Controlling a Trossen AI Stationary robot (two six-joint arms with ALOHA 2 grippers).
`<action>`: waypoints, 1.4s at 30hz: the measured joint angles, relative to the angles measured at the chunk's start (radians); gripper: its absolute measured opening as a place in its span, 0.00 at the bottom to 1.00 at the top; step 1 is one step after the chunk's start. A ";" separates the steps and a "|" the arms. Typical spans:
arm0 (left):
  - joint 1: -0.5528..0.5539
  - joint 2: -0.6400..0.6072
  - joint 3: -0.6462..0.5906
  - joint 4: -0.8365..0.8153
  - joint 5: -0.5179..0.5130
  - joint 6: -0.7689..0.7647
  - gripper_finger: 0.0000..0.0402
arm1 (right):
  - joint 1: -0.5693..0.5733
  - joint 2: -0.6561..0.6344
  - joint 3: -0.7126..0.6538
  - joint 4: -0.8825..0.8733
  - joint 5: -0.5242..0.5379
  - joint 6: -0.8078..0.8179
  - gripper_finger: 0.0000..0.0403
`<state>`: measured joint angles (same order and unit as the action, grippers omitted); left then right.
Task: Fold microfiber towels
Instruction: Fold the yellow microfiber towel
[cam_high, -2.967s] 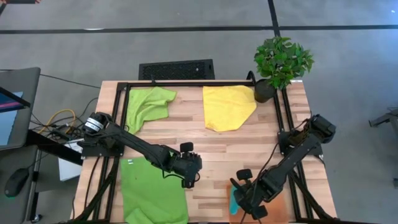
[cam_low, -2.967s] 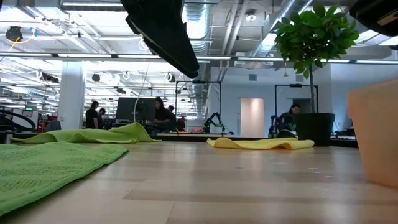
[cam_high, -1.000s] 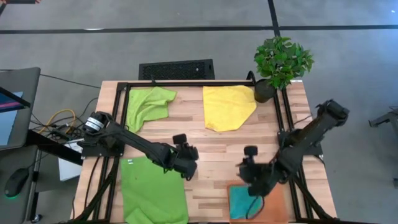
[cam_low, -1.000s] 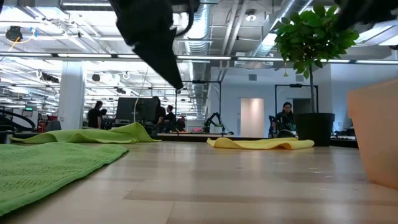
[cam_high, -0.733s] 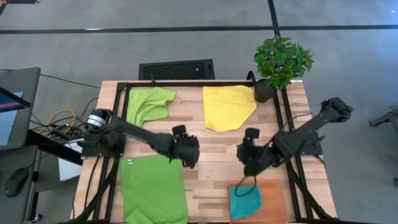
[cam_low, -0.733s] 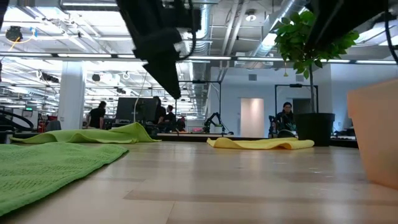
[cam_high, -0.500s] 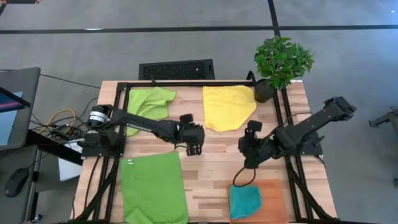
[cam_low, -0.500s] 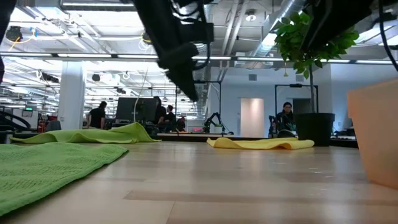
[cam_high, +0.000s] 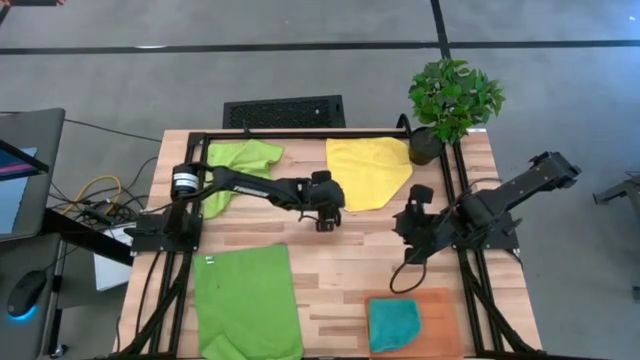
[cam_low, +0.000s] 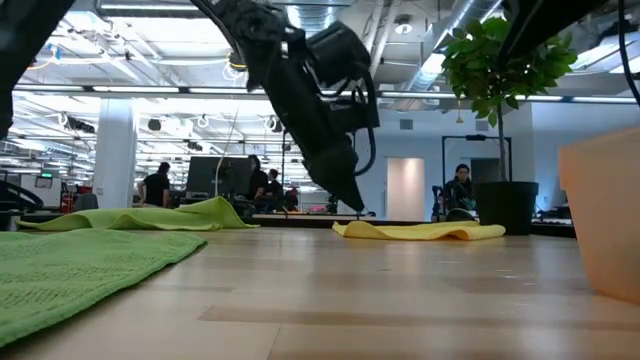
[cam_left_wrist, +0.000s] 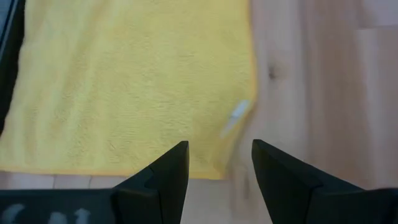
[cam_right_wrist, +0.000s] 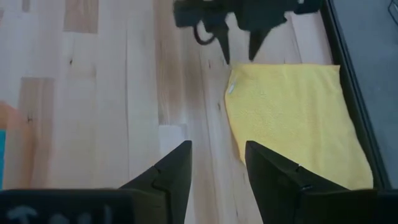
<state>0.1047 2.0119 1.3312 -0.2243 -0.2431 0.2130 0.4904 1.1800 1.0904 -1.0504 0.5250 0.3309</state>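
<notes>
- Teal towel (cam_high: 394, 323) at 5 o'clock, bunched/folded on the orange mat (cam_high: 440, 304); looks finished.
- One lime green towel (cam_high: 245, 312) lies flat at 7 o'clock, not yet folded.
- Right gripper (cam_high: 416, 238) hovers at about 3 o'clock, over bare wood of the table (cam_high: 350, 270), fingers (cam_right_wrist: 176, 169) moderately spread, empty. It faces the yellow towel.
- Left gripper (cam_high: 326, 213) sits near table centre, just at the near-left corner of the yellow towel (cam_high: 368, 170), fingers (cam_left_wrist: 169, 171) spread, nothing held. Wrist view shows the towel edge and its white tag (cam_left_wrist: 236, 114) right ahead.
- Judgement: the step is the start of the yellow towel's fold. Next move: the left gripper drops onto the near-left corner, pinches and drags the towel a little toward the near left; the right stays hovering.
- Second lime green towel (cam_high: 235, 165) is crumpled at 11 o'clock, untouched.
- Potted plant (cam_high: 452, 102) at 1 o'clock touches the yellow towel's far-right corner; watch for a snag.
</notes>
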 joint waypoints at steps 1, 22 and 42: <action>0.010 0.004 0.000 -0.001 0.001 0.004 0.42 | 0.000 -0.002 0.000 -0.002 0.000 0.000 0.42; 0.083 0.075 0.001 0.032 0.210 -0.008 0.35 | -0.003 0.003 0.000 -0.013 0.001 0.001 0.42; -0.004 -0.042 0.000 -0.153 0.129 -0.084 0.01 | -0.017 0.004 -0.305 0.419 0.000 -0.210 0.42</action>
<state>0.1008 1.9698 1.3312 -0.3769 -0.1139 0.1290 0.4738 1.1835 0.7852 -0.6310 0.5250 0.1210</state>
